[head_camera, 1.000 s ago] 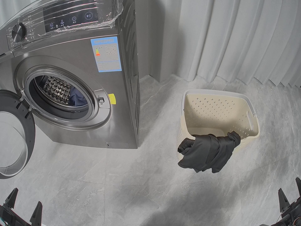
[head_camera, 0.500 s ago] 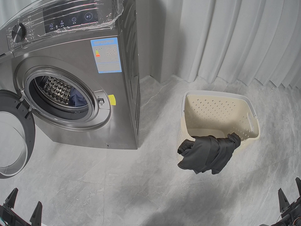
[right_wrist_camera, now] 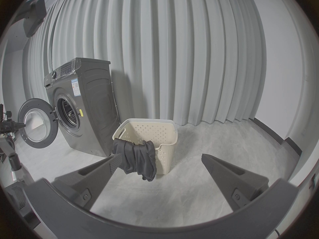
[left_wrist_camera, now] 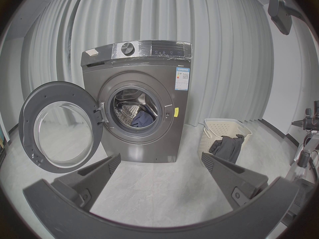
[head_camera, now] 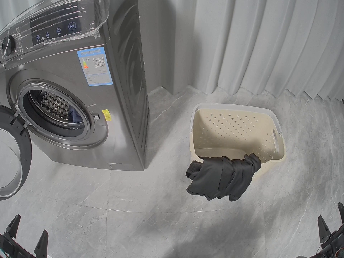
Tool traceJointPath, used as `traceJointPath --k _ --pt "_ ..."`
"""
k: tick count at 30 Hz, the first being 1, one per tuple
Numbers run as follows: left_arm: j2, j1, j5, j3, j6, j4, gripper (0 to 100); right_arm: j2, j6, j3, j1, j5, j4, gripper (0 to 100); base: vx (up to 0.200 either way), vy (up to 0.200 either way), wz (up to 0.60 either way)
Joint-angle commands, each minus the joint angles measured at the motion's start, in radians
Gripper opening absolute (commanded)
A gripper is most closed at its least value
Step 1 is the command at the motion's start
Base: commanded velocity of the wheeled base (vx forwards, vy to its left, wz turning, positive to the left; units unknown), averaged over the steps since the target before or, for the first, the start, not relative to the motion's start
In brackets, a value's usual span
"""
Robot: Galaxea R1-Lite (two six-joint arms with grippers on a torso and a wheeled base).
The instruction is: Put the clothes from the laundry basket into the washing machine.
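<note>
Left claw (head_camera: 29,226) and right claw (head_camera: 330,212) gaped empty, well short of a limp, likely light dark-grey garment (head_camera: 218,178), best pinched atop the cream plastic basket (head_camera: 233,106).

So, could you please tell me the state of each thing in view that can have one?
washing machine door: open, swung wide.
drum: holds a blue garment.
laundry basket: upright.
dark grey garment: draped over the basket's near rim, partly hanging outside.
left claw: open, empty.
right claw: open, empty.
</note>
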State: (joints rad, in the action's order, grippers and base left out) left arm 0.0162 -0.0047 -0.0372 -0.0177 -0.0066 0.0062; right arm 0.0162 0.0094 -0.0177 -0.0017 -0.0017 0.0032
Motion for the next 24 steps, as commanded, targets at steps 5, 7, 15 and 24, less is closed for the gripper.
traceJointPath --k 5,7,15,24 --pt "-0.015 0.0 0.0 0.016 -0.006 0.0 100 -0.015 0.0 0.018 0.0 0.0 0.0 100 0.0 0.0 0.0" --pt "-0.015 0.0 0.011 0.016 -0.009 0.0 100 -0.015 0.0 0.018 0.0 0.0 0.0 100 0.0 0.0 0.0" --pt "-0.015 0.0 0.014 0.015 -0.006 0.0 100 -0.015 0.0 0.018 0.0 0.0 0.0 100 0.0 -0.075 0.0" --pt "-0.015 0.0 0.014 0.016 -0.006 0.0 100 -0.015 0.0 0.018 0.0 0.0 0.0 100 0.0 -0.133 0.0"
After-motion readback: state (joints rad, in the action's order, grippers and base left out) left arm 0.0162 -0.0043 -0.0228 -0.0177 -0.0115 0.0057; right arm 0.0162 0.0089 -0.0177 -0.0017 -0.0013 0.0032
